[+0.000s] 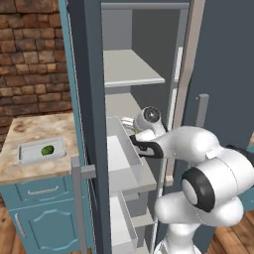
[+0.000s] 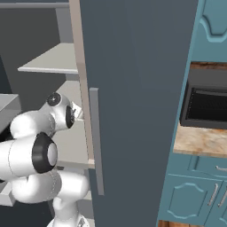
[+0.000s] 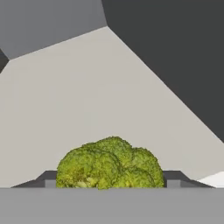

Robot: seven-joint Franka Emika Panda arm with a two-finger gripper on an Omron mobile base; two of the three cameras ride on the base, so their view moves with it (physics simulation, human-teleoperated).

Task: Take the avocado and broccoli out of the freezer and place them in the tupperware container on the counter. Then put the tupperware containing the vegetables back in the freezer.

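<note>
Two vegetables: one broccoli [image 3: 110, 164] and one avocado [image 1: 47, 150], well apart from each other
Broccoli: yellow-green and lumpy, sits between the two dark finger tips [image 3: 175, 177] of the claw [image 3: 110, 180] at the bottom of the hand view, over a light grey shelf inside the freezer [image 1: 92, 74]
Claw: its tips stand on either side of the broccoli, close against the floret; whether they press it I cannot tell, since the lower part is hidden
Arm: white, reaches from the lower right of the left base view into the freezer, with the wrist at the level of the middle shelf [image 1: 130, 67]
Avocado: small dark green ball lying in the tupperware container [image 1: 40, 151]
Tupperware container: shallow pale tray on the desk [image 1: 34, 129], left of the freezer, toward the near edge of the beige marbled top
Desk: stands on a teal-blue cabinet [image 1: 44, 213] with a drawer and a panelled door, in front of a brick wall [image 1: 32, 54]
Freezer: dark slate-grey, door swung open, white drawer [image 1: 124, 154] just left of the arm
Right side: in the right base view a dark oven [image 2: 206, 104] sits in teal cabinets, to the right of the long grey bar handle [image 2: 96, 142]
</note>
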